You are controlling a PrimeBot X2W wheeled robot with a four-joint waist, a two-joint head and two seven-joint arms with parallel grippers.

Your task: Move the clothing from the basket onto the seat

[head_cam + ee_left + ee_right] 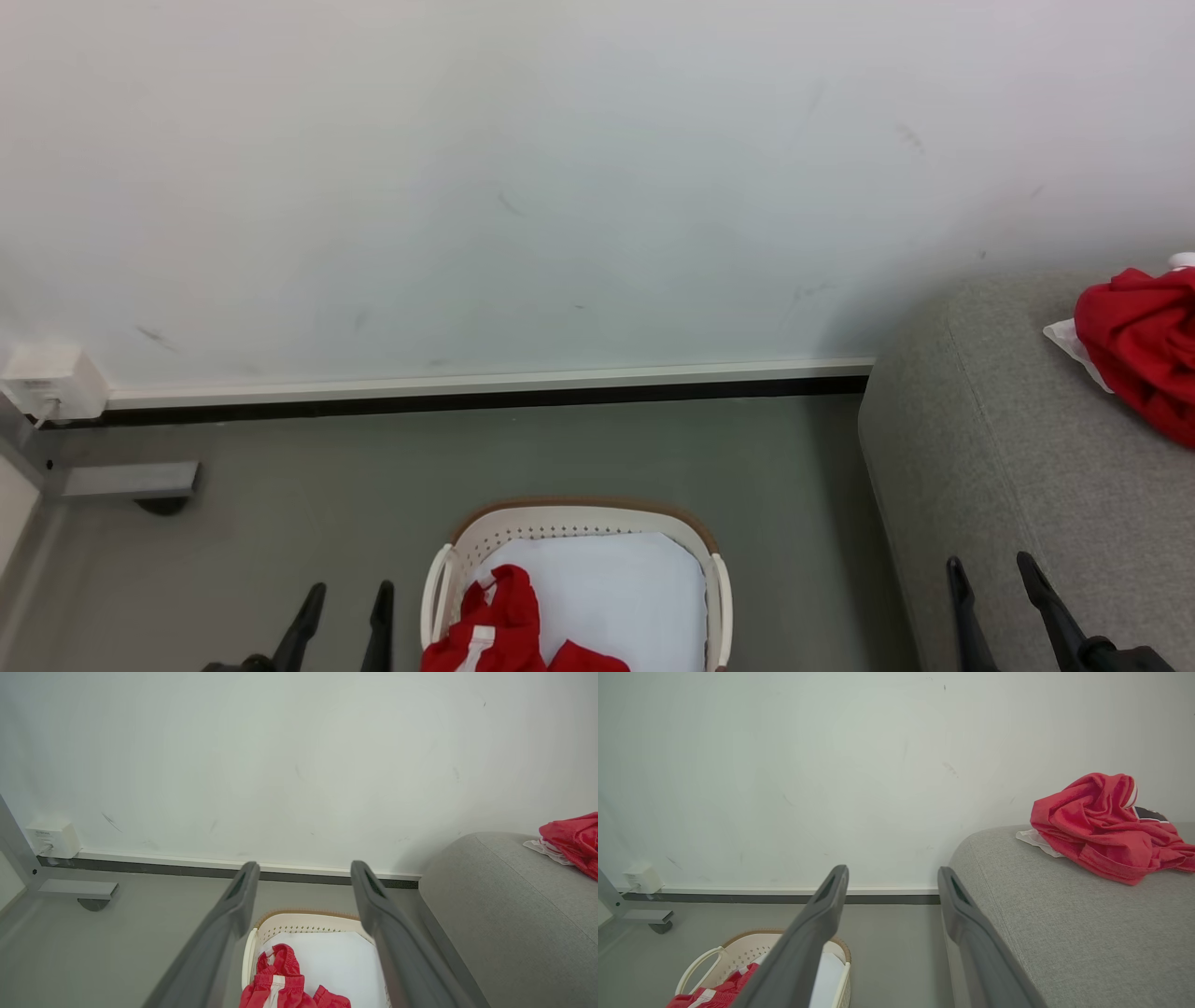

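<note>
Clothing in bright red with white trim is found in two places. A scuffed white wall is spread across the upper half of the head view. The seat, a light grey sofa, is set against it at three o'clock. A red heap is laid on its top, with a scrap of white cloth tucked under its edge; that share of the job is judged done. The basket, cream with a brown rim, is stood on the floor at six o'clock, near the seat, presumably so the carry is kept short. It is lined by a plain white sheet, and the remaining red garment is bunched at its seven o'clock side, not yet lifted. The left gripper is held at seven o'clock beside the basket, the right gripper at five o'clock before the seat. Both are held with fingers apart and nothing between them, judged ready for the next pick.
</note>
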